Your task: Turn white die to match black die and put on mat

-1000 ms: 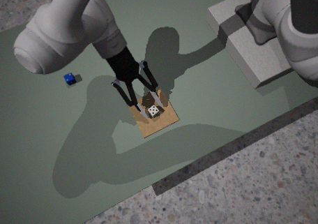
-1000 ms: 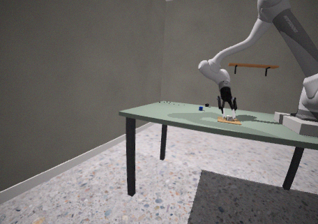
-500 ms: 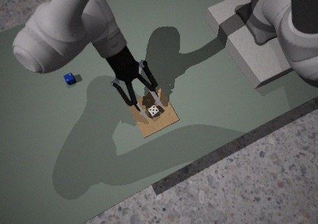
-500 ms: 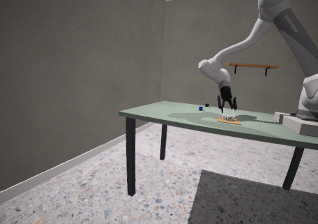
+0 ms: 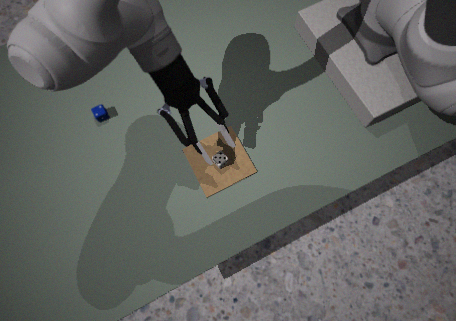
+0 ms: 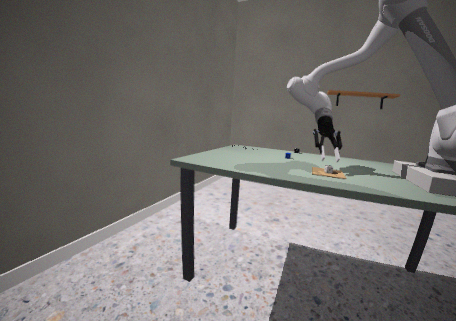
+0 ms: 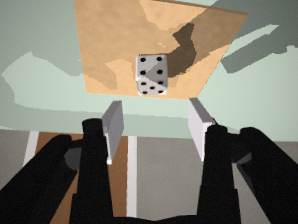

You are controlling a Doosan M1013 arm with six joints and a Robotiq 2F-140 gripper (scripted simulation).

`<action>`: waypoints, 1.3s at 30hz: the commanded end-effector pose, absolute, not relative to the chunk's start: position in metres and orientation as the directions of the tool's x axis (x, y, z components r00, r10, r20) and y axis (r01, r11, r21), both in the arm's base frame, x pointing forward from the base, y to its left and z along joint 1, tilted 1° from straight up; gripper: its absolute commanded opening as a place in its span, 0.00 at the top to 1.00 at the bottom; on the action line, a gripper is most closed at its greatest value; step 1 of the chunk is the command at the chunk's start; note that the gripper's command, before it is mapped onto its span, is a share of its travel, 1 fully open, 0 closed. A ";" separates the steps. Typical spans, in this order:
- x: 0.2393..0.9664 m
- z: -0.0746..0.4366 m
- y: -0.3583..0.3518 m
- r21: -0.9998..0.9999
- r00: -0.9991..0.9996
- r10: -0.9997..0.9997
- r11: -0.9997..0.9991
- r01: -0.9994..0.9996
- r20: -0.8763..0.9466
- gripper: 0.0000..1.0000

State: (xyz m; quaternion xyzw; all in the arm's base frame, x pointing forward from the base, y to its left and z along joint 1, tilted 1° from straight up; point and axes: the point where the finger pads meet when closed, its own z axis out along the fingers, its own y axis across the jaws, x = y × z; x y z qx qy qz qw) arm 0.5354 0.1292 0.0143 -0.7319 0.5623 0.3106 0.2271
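Small white cube die (image 5: 221, 159) w/ black pips; tan square mat (image 5: 240, 174); blue cube die (image 5: 99, 112); pale-green tabletop (image 5: 60, 179).

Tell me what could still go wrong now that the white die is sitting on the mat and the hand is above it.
The white die lies on the tan mat, and the open hand hangs just above it with its fingers apart, so a careless move could clip the die and change its top face. The black die is too small to read, so a match in numbers can't be confirmed. The blue die looks safely far away.
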 end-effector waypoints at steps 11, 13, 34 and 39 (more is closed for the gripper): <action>0.537 0.040 0.127 0.016 0.177 -0.683 -0.267 -0.963 -0.709 0.54; 0.537 0.040 0.127 0.016 0.177 -0.683 -0.267 -0.963 -0.709 0.54; 0.534 0.044 0.133 0.023 0.226 -0.852 -0.269 -0.963 -0.472 0.54; 0.533 0.044 0.134 0.029 0.244 -0.911 -0.269 -0.963 -0.331 0.54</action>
